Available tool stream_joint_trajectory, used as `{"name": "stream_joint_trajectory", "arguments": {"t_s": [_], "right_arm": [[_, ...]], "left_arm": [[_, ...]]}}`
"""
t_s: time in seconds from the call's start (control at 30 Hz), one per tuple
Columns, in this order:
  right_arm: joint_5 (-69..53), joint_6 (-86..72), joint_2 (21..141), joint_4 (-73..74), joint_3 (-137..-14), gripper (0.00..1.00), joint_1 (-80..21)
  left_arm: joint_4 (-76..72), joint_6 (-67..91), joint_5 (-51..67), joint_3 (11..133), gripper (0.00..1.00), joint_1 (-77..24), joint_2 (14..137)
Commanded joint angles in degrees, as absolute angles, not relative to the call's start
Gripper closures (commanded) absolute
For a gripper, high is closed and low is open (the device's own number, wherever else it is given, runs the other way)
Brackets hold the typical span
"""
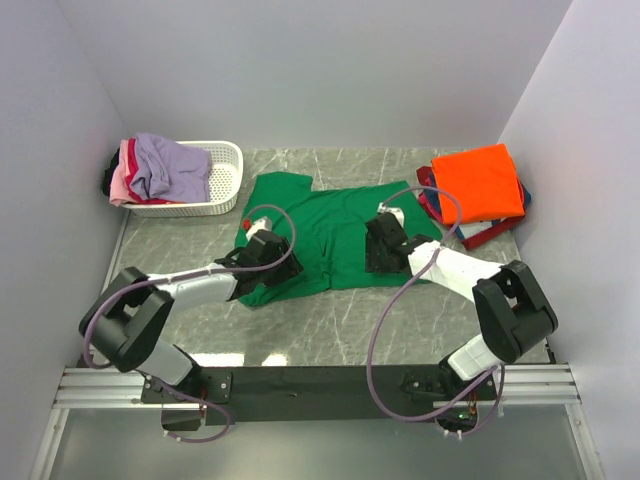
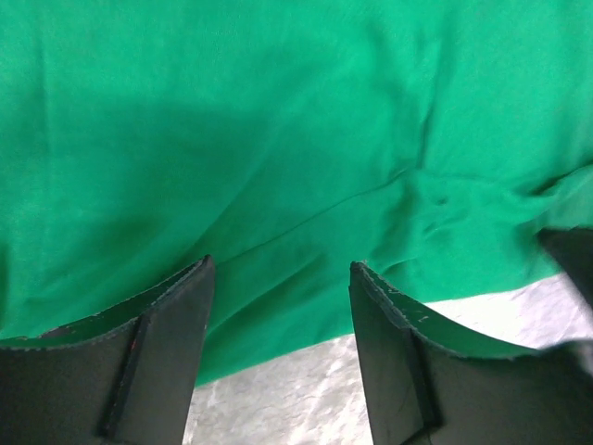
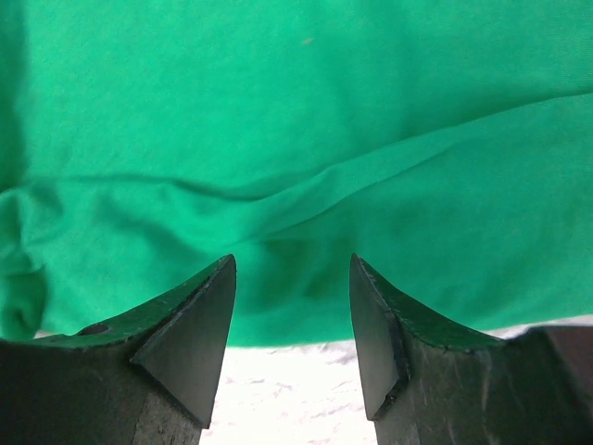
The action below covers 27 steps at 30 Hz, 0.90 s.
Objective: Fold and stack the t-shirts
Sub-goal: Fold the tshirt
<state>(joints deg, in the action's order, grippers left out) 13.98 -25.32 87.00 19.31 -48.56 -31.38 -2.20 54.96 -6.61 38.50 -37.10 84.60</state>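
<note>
The green t-shirt lies spread on the desk, between a white basket holding lavender and pink shirts at the back left and a folded pile topped by an orange shirt at the right. The left tool is over the shirt's left side and the right tool over its right side. Both tools are spread wide with nothing between the fingers, just above the shirt's edge where cloth meets desk.

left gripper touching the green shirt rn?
Cannot tell. Left wrist view shows the left gripper open over the green t-shirt hem; no view shows its tips meeting or clearing the cloth.
</note>
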Motion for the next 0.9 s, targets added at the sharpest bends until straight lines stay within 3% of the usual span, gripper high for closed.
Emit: {"name": "stream_joint_trajectory", "arguments": {"t_s": [0.0,0.47,0.87], "right_arm": [[13.3,-26.3,87.4,16.6,-49.1,0.41,-30.1],[7.1,-32.1,92.7,19.2,-47.2,0.42,-30.3],[3.8,-37.6,85.0,25.7,-42.4,0.42,-32.6]], "left_arm": [[-5.9,55.3,-2.4,37.3,0.34,-36.4,86.6],[-3.1,53.5,-2.7,28.5,0.32,-29.4,81.8],[-0.2,54.4,-2.3,22.9,0.31,-28.8,73.7]]}}
